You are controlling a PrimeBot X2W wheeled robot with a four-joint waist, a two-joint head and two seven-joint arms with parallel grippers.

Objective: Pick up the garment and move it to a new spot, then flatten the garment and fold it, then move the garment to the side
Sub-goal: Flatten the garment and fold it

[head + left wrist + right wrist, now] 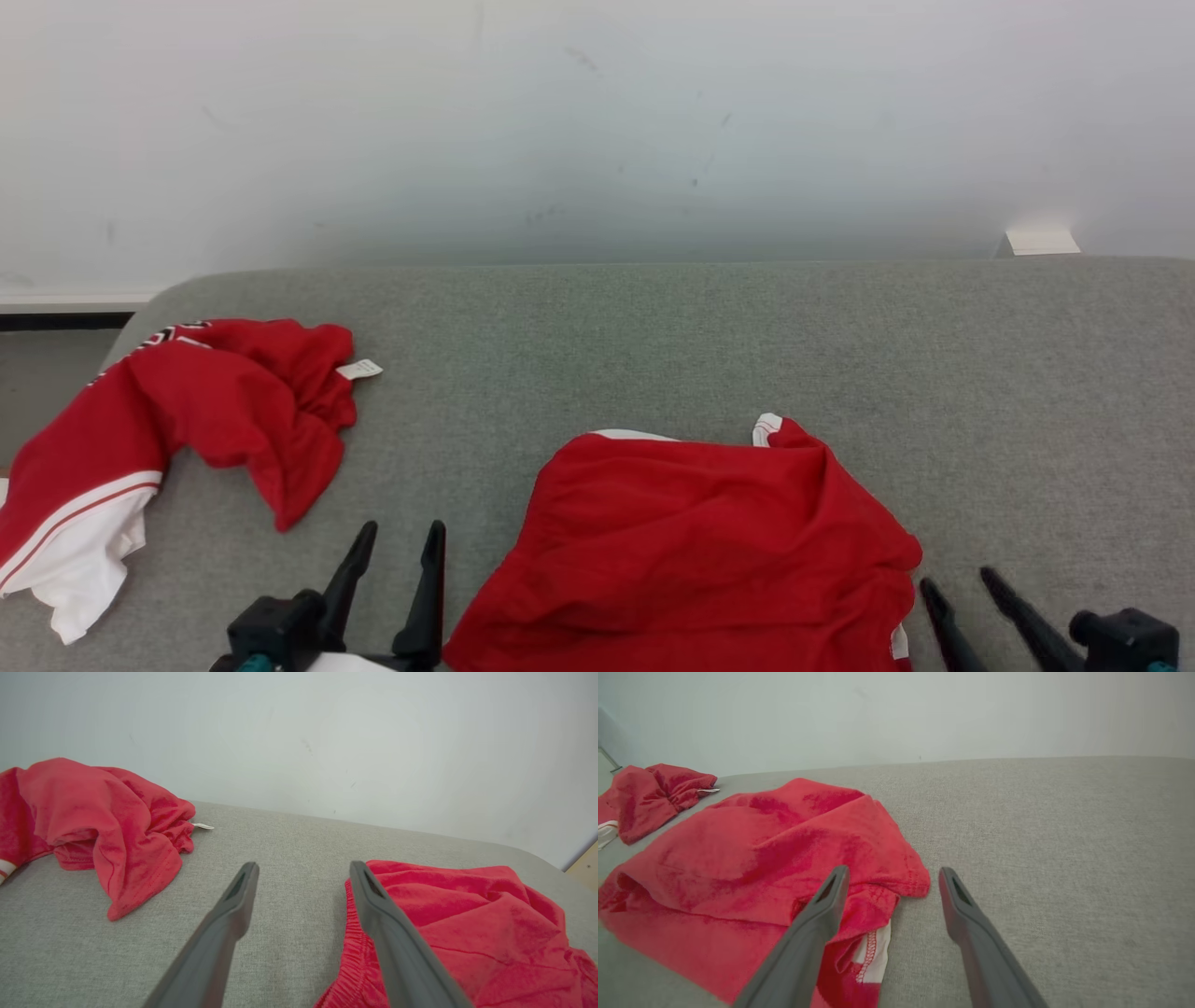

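A red garment [700, 541] with white trim lies rumpled on the grey fabric surface [747, 345], low in the middle of the head view. My left gripper [401, 532] stands open just left of it, nothing between its fingers. In the left wrist view my left gripper [303, 865] has its right finger beside the garment's [467, 914] gathered edge. Just off the garment's right edge, my right gripper [957, 579] is open. The right wrist view has my right gripper [893, 871] open, its left finger over the garment's [761, 858] hem.
A second red and white garment [205, 401] lies bunched at the surface's left edge, partly hanging over it, seen as a red heap [93, 812] from the left wrist. A white wall rises behind. A small pale block [1041, 243] sits at the back right.
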